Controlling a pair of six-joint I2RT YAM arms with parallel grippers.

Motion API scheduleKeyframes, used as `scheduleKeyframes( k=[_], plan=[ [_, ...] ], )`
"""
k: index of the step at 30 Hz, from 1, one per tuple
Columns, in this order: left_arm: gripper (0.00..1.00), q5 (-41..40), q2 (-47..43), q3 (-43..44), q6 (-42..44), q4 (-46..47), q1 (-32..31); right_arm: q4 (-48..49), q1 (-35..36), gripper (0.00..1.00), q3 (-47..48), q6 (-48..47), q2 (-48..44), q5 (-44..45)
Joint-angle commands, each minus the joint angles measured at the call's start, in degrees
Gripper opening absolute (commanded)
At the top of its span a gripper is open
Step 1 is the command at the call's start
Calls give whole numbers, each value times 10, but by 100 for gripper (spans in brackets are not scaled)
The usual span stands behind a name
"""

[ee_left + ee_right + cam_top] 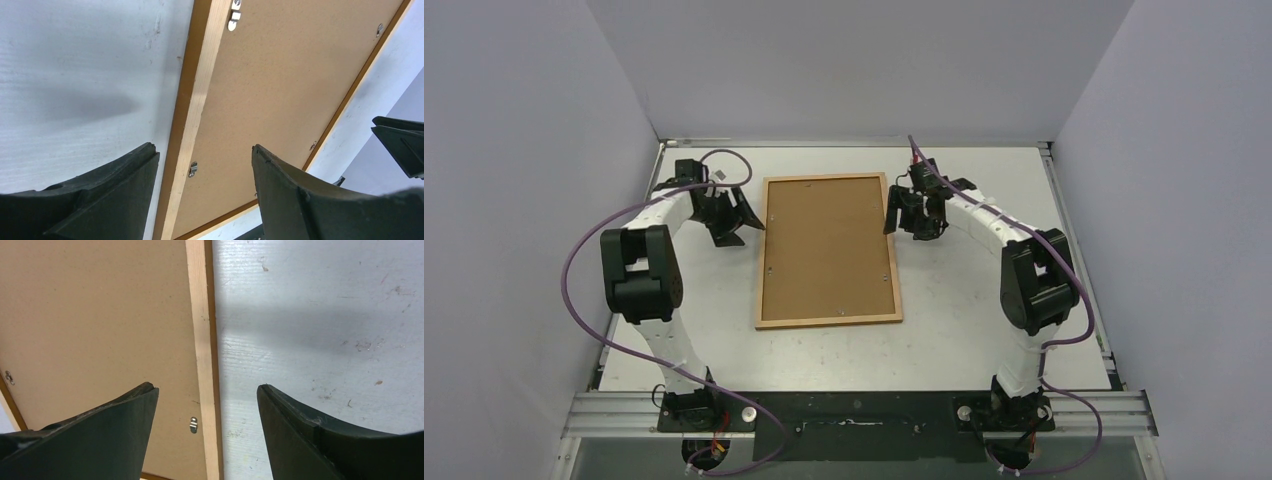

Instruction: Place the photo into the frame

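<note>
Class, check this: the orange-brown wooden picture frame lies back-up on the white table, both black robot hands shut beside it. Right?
No: the wrist views show the left hand and right hand open, empty, beside the frame. The rest stands.

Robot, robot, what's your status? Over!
Grippers open, empty: left gripper, right gripper flanking frame. It lies face-down, backing panel in. No photo in sight.
</note>
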Motion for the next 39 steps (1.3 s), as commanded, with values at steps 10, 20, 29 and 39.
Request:
scheduleKeyframes(
  k=[10,20,29,39],
  plan=[
    [61,-53,-11,-36,-16,19,-42,-20,28,64,8,-33,40,-15],
    [46,-83,-8,-52,-6,19,-76,-45,60,41,11,-31,68,19],
    [37,-122,-23,-84,-14,32,-84,-83,89,38,13,-38,68,95],
    [37,-138,-44,-96,-14,34,-84,-83,106,62,-11,-13,-12,121]
  ],
)
